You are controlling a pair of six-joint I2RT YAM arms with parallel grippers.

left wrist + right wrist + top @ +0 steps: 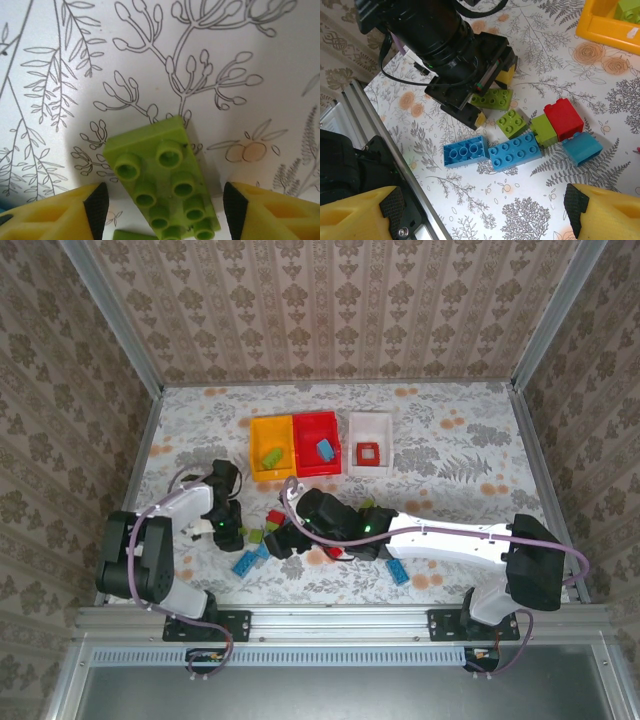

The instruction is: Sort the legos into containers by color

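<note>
A lime green legos brick (167,182) with eight studs lies on the table between my left gripper's (165,207) fingers, with a gap on each side; that gripper is open. From above, the left gripper (228,530) points down at the left end of the brick pile. My right gripper (485,207) hangs open above two blue bricks (466,150) (515,150). Beyond them lie a small green brick (511,123), a red brick (563,118) and a light blue one (582,148). The yellow bin (254,450) holds a green brick, the red bin (300,445) a blue one, the white bin (353,440) a red frame.
The left arm's black body (445,45) stands close to my right gripper. A metal rail (385,145) runs along the table's near edge. Another blue brick (398,571) lies under the right arm. Walls enclose the table on three sides.
</note>
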